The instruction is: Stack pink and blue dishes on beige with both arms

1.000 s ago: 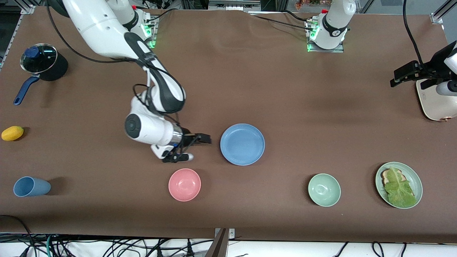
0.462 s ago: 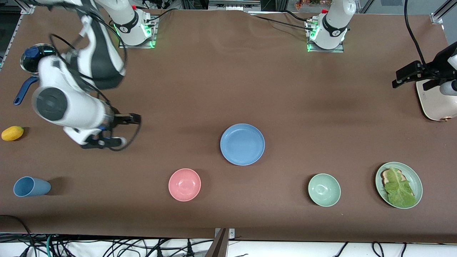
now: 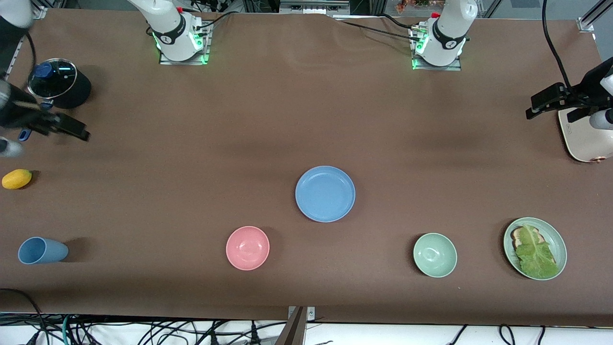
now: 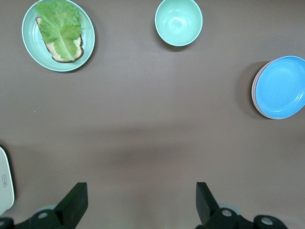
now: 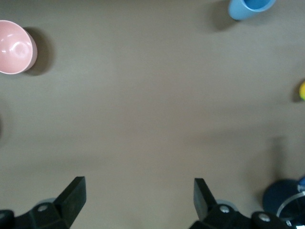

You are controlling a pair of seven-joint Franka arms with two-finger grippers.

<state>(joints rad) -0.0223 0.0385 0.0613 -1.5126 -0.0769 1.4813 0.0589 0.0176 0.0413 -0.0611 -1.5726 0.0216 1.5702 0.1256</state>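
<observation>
The blue dish (image 3: 325, 193) lies flat near the middle of the table. In the left wrist view the blue dish (image 4: 281, 87) has a pale pink rim (image 4: 254, 90) showing under its edge, so the pink dish lies beneath it. The beige plate is hidden. My right gripper (image 3: 57, 136) hangs open and empty over the right arm's end of the table, beside the dark pot (image 3: 57, 84). In its wrist view the right gripper (image 5: 139, 186) has only bare table between its fingers. My left gripper (image 3: 548, 111) waits open and empty at the left arm's end, and it shows wide apart (image 4: 140, 191) in its own wrist view.
A pink bowl (image 3: 247, 247), a mint bowl (image 3: 435, 255) and a mint plate with lettuce on bread (image 3: 555, 239) stand nearer the front camera than the blue dish. A blue cup (image 3: 42, 250) and a yellow fruit (image 3: 17, 178) lie toward the right arm's end. A cream appliance (image 3: 584, 141) sits under the left gripper.
The right arm has swung away from beside the blue dish to the right arm's end of the table, rising over the pot. Its gripper stayed open. The left arm has not moved.
</observation>
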